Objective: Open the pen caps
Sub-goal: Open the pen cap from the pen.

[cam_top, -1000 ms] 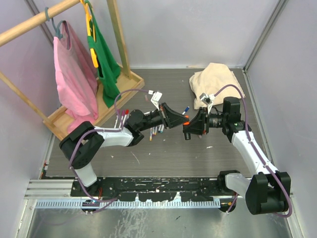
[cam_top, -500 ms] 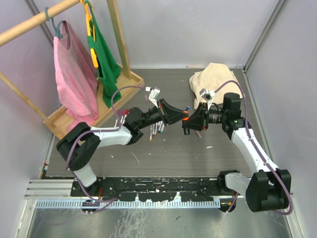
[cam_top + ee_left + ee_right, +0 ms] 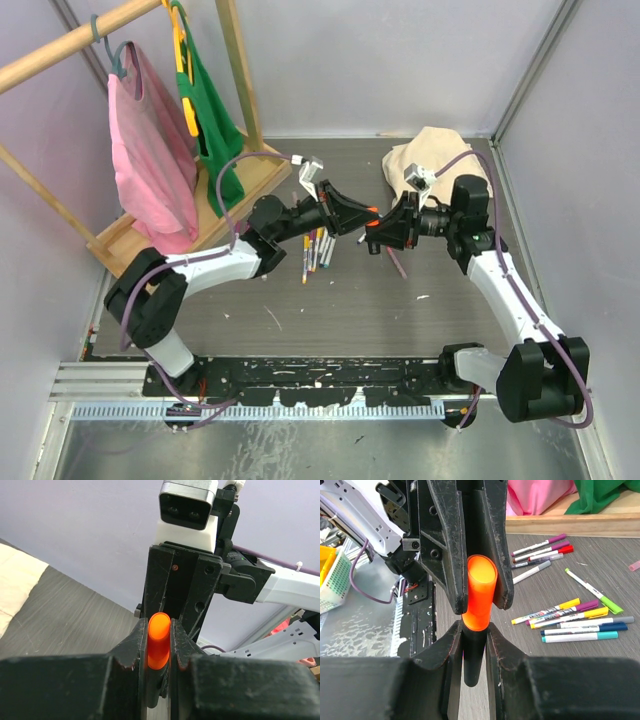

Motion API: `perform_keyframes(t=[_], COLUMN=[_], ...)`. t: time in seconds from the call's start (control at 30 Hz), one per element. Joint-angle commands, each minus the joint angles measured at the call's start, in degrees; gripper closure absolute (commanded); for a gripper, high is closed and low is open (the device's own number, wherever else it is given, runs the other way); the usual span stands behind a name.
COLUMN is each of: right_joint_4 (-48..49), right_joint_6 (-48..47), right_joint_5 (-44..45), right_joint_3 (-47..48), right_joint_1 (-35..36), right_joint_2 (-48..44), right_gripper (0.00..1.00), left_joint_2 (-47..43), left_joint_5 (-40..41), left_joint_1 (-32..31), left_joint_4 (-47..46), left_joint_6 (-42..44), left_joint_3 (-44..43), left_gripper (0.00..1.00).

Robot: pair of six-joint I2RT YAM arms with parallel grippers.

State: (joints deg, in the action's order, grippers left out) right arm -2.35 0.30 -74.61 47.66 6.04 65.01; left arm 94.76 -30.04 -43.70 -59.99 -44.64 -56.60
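Grips opposed: left claw (image 3: 159, 647), from nine o'clock, pinched shut on the orange cap (image 3: 158, 635); right claw (image 3: 474, 639), from three, clamped the black body (image 3: 472, 667), seemingly to pull them apart

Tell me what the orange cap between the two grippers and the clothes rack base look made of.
The orange cap looks like plastic: smooth, glossy, slightly translucent, glowing where light passes through. The clothes rack base looks like unpainted wood: pale tan and matte.
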Motion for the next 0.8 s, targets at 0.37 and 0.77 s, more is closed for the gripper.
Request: perform_keyframes(t=[0.37, 0.77], right_joint_4=[-10.5, -16.0], right_joint_6=[-4.7, -10.1], right_joint_5=[-5.4, -3.3], right_joint_3=[-2.6, -0.9], right_joint_1=[2.6, 4.0], right_joint_2=[1.9, 2.9], right_gripper=[0.99, 0.99], left_joint_2=[-11.8, -13.1], left_joint_5=[14.2, 22.0], left_joint_1=[11.8, 12.2], left_joint_4=[-18.0, -17.3], left_joint_6=[0.6, 0.8], left_joint_3=[-8.4, -10.4], left_gripper=[1.00, 1.00])
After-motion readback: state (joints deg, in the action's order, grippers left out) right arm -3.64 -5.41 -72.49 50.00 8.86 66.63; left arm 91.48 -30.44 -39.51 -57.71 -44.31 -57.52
